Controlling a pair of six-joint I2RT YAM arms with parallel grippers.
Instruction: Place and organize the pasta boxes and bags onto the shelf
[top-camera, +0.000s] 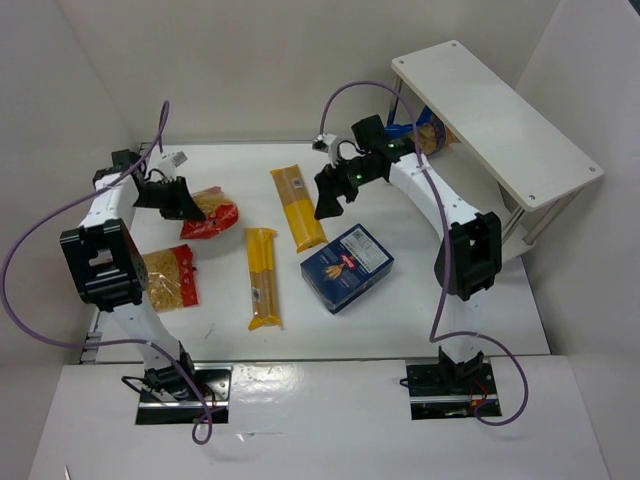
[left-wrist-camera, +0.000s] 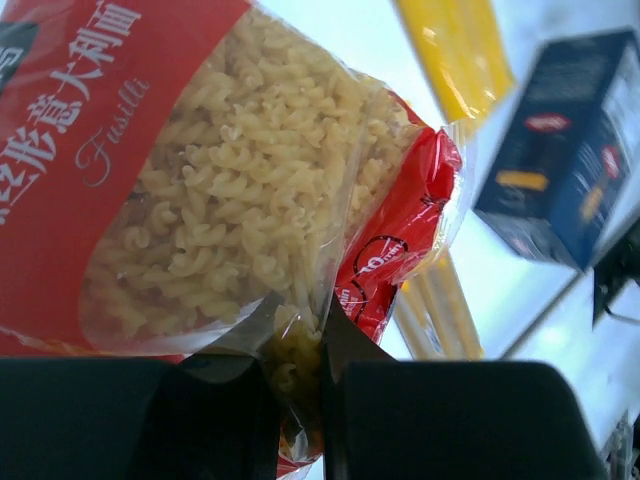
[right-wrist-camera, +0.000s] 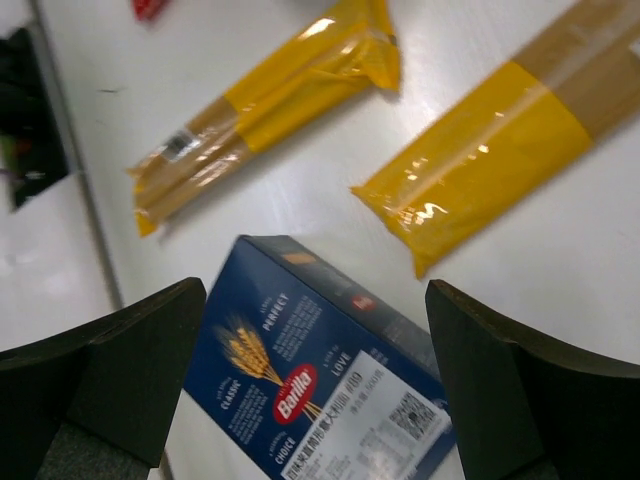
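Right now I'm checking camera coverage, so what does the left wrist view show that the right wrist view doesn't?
Left wrist only: the left end effector shut on a red-edged clear bag of fusilli. Right wrist only: the open right end effector, with the dark blue rectangular carton seen between its fingers. Both: that carton, two long yellow spaghetti packs and the white table.

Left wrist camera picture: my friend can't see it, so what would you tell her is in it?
The left gripper is shut on the clear edge of a red bag of fusilli pasta that fills most of the picture. Behind it, on the white table, lie a dark blue pasta box and a yellow spaghetti pack.
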